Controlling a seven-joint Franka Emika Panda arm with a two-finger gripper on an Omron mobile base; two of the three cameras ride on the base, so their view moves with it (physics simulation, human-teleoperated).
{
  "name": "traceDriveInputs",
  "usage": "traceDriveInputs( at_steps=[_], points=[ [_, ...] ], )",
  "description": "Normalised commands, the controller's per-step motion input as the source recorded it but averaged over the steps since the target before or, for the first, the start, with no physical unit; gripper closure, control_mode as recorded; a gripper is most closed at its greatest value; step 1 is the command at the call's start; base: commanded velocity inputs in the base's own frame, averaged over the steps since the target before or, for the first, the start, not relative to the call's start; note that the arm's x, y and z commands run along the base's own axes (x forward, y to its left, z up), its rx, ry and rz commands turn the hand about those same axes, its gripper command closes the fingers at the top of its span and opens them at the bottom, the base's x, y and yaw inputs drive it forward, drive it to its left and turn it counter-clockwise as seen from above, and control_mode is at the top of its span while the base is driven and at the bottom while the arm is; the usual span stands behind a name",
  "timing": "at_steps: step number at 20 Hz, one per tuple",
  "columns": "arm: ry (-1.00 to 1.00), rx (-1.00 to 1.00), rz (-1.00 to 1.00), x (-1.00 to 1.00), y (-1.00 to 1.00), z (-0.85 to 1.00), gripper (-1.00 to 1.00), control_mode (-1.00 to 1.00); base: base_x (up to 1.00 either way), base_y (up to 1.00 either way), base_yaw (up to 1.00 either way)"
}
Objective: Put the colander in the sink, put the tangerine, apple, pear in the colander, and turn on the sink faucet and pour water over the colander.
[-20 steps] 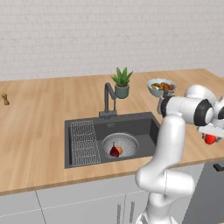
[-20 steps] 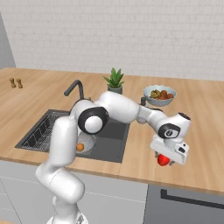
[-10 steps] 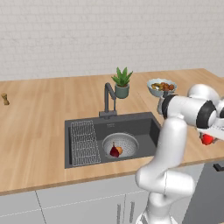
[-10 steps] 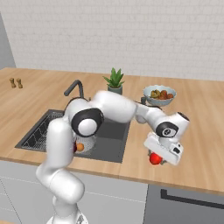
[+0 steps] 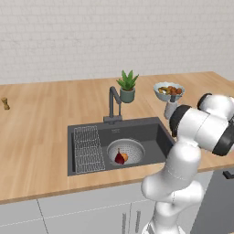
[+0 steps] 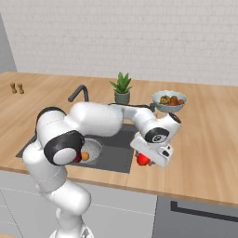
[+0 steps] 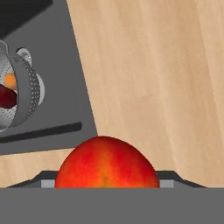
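Observation:
My gripper [image 6: 148, 157] is shut on the red apple [image 6: 142, 159], low over the wooden counter just right of the sink [image 6: 116, 157]. In the hand view the apple [image 7: 107, 164] sits between the fingers and hides their tips. The silver colander [image 5: 132, 148] stands in the sink [image 5: 148, 132] and holds the small orange tangerine [image 5: 124, 156] and a dark red pear [image 5: 119, 158]. From the hand, the colander [image 7: 24, 94] lies at the upper left, with the tangerine [image 7: 9, 81] inside. The dark faucet [image 5: 113, 103] stands behind the basin. No water runs from it.
A pale bowl of mixed fruit [image 5: 169, 90] and a potted plant [image 5: 127, 86] stand behind the sink. A wire grid rack [image 5: 88, 148] fills the basin's left side. Two small shakers [image 6: 16, 88] sit far left on the counter. Bare wood stretches right of the sink.
The gripper has carried the apple leftward across the counter toward the sink's right edge. In the left base view it has slipped out of sight behind the arm.

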Motion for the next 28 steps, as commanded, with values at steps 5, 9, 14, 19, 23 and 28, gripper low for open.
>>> traceDriveInputs(
  at_steps=[5,9,14,19,23,28],
  points=[
    [-0.12,0.0,0.1,0.26,1.0,0.35,1.0,-1.0,0.0,0.0,0.0],
    [-0.09,0.0,0.09,0.35,1.0,0.14,1.0,-1.0,0.0,0.0,0.0],
    [-0.03,0.0,0.08,0.5,1.0,0.0,1.0,-1.0,0.0,0.0,0.0],
    [0.0,0.0,0.06,0.52,0.89,-0.03,1.0,-1.0,0.0,0.0,0.0],
    [0.0,0.0,0.05,0.39,0.74,-0.21,1.0,-1.0,0.0,0.0,0.0],
    [0.0,0.0,0.01,0.33,0.53,-0.51,1.0,-1.0,0.0,0.0,0.0]
  ],
)
